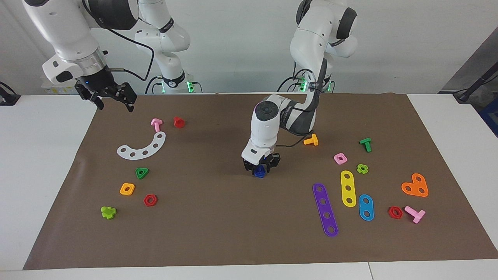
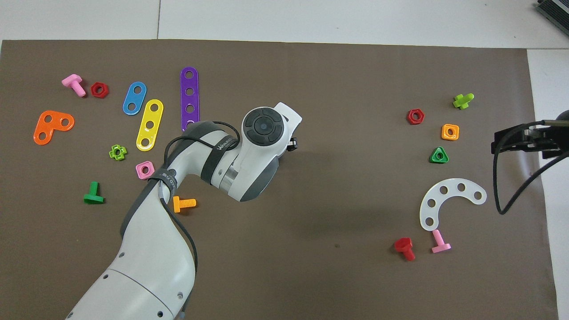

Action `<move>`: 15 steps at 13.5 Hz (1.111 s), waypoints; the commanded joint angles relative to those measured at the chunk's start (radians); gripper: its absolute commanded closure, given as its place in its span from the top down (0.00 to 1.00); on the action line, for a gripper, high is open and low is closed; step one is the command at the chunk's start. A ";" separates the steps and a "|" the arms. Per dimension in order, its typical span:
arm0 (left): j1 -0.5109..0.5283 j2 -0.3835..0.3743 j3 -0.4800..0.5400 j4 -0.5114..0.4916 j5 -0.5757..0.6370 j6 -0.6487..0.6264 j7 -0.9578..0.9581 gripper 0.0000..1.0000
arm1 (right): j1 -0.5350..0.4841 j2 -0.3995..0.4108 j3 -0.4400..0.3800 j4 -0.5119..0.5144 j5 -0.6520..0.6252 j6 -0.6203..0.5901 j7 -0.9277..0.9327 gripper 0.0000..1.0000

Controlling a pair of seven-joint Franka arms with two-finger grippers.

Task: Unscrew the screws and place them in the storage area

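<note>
The left end effector [image 1: 260, 166] is down at the middle of the brown paper sheet [image 1: 218, 233], which covers most of the counter [image 1: 39, 155]. Its fingers stand on either side of the dark-blue screw [image 1: 259, 173], which sits on the paper; whether they already pinch it cannot be told. In the overhead view the arm's wrist hides the screw altogether.

Nothing lies close to the screw. Toward the left arm's end of the counter are an orange bolt [image 1: 311, 140], a pink square nut [image 1: 340, 158], a green bolt [image 1: 365, 144] and a lime cross-shaped nut [image 1: 362, 168]. Nearer the sheet's edge away from the robots lie a purple strip [image 1: 325, 209], a yellow strip [image 1: 348, 188] and a light-blue oval strip [image 1: 366, 207], with a red hex nut [image 1: 395, 212], a pink bolt [image 1: 415, 214] and an orange heart-shaped plate [image 1: 415, 185] toward that corner.

Toward the right arm's end lie a white curved strip [image 1: 142, 147], a pink bolt [image 1: 156, 124], a red bolt [image 1: 179, 122], a green triangular nut [image 1: 142, 173], an orange square nut [image 1: 127, 189], a red hex nut [image 1: 150, 200] and a lime bolt [image 1: 108, 212].

The right end effector [image 1: 113, 103] waits with fingers spread over the middle of the sheet's side edge at the right arm's end.
</note>
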 commanded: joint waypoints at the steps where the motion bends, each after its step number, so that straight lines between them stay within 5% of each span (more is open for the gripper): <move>1: -0.017 -0.003 0.017 -0.011 0.020 0.016 -0.003 0.56 | -0.016 -0.018 0.015 -0.019 0.007 0.000 0.013 1.00; 7: -0.017 -0.003 0.017 -0.004 0.020 0.004 -0.003 0.42 | -0.016 -0.018 0.015 -0.019 0.007 0.000 0.013 1.00; 15: -0.007 0.014 0.017 0.104 0.013 -0.145 -0.001 0.42 | -0.015 -0.018 0.015 -0.019 0.007 0.000 0.013 1.00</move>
